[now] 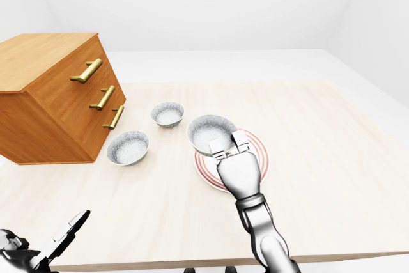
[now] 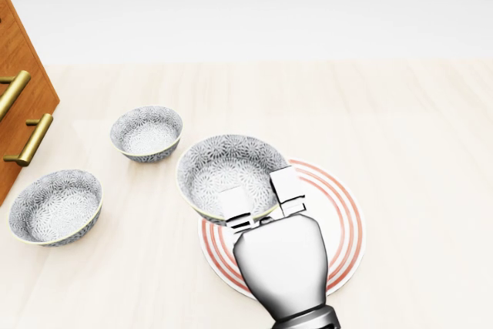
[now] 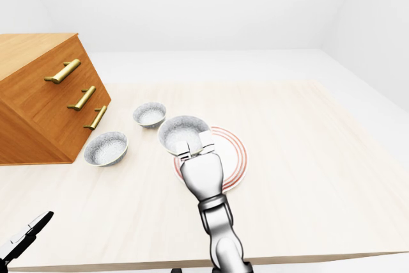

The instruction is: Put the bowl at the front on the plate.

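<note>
Head view: right hand (image 2: 260, 193) clamped on bowl (image 2: 223, 167) rim.
Bowl overlaps plate (image 2: 343, 221) at its left edge; left hand (image 1: 38, 247), well left of plate, fingers apart.

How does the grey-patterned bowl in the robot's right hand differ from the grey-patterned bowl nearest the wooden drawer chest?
The gripped bowl is pinched at its rim by the right hand; the chest-side bowl stands untouched. The gripped bowl overlaps the red-ringed white plate; the chest-side bowl rests on the pale wooden table. Both share the grey floral pattern.
</note>
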